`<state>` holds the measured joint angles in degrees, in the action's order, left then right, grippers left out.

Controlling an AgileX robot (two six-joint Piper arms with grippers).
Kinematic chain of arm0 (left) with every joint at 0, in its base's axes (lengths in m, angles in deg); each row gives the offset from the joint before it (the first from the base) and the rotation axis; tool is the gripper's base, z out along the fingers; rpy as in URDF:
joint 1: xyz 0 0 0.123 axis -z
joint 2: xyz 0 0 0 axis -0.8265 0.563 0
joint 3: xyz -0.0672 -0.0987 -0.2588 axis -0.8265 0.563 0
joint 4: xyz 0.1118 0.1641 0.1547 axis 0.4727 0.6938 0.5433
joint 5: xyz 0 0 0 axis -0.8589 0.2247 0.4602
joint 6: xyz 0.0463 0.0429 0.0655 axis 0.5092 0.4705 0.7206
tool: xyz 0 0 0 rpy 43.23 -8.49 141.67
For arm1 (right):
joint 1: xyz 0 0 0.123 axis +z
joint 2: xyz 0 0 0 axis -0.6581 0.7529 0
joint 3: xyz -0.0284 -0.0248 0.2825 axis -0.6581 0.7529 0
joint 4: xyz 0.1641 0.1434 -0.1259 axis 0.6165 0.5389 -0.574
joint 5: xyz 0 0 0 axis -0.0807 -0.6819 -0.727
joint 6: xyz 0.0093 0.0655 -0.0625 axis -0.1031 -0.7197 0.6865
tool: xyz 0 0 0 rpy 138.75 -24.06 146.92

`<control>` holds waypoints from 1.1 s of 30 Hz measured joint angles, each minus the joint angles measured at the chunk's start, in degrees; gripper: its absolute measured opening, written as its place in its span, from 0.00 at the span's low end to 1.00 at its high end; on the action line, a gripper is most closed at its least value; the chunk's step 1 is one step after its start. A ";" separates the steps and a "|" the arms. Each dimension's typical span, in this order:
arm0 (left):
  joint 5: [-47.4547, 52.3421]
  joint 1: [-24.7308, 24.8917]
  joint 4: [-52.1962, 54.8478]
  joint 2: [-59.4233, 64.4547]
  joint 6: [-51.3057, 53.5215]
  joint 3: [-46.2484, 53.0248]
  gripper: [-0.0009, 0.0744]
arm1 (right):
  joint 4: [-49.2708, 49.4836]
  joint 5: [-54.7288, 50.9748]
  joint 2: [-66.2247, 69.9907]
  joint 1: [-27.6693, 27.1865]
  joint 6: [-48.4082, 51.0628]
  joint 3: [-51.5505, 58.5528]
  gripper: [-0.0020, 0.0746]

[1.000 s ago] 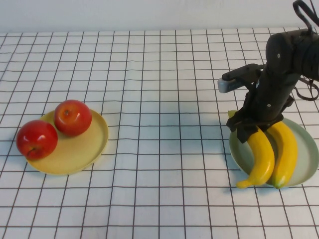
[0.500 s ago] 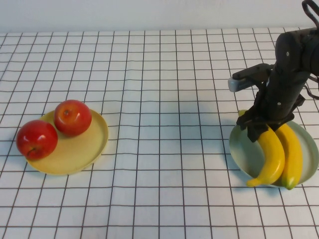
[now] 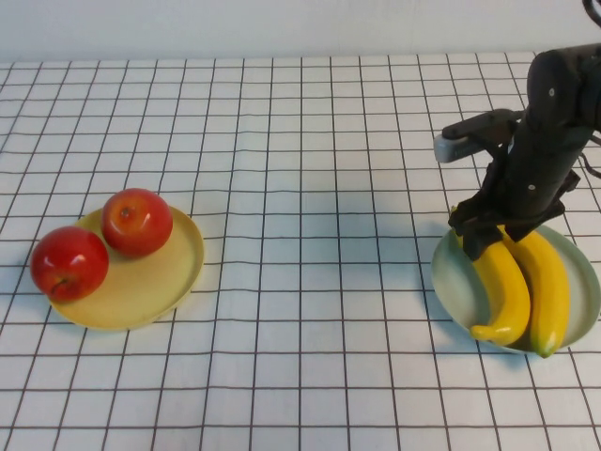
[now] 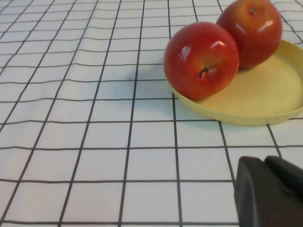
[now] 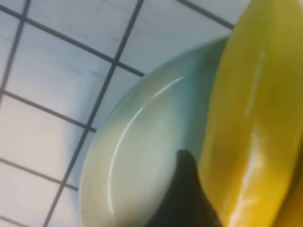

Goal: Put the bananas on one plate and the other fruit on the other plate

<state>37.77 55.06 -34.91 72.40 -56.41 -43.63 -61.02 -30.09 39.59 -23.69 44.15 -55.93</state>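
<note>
Lying side by side at the right of the high view, the two bananas (image 3: 524, 287) rest on the pale blue-green plate (image 3: 453, 282), with the right tool (image 3: 490, 233) low over their upper ends, its jaws spread and gripping nothing. At the left, both red apples (image 3: 137, 222) sit on the pale yellow plate (image 3: 150, 291) on the checked desk (image 3: 310, 188). Near the plate's edge, the left tool (image 4: 270, 191) is closed and empty.

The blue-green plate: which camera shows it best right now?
The high view: the blue-green plate shows with both bananas on it, the right claw over its far edge. The right wrist view shows only part of its rim. The left wrist view misses it.
</note>
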 joint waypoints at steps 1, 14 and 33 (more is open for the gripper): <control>0.00 0.00 0.00 0.00 0.00 0.00 0.01 | 0.08 0.11 -1.08 0.00 0.00 0.04 0.62; 0.00 0.00 0.00 0.00 0.00 0.00 0.01 | 7.85 33.70 -33.14 -0.04 0.00 31.56 0.02; 0.00 0.00 0.00 0.00 0.00 0.00 0.01 | 22.08 52.19 -82.82 -0.27 14.53 68.81 0.01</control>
<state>37.77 55.06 -34.91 72.40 -56.41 -43.63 -38.94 22.10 -43.23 -23.96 58.67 12.88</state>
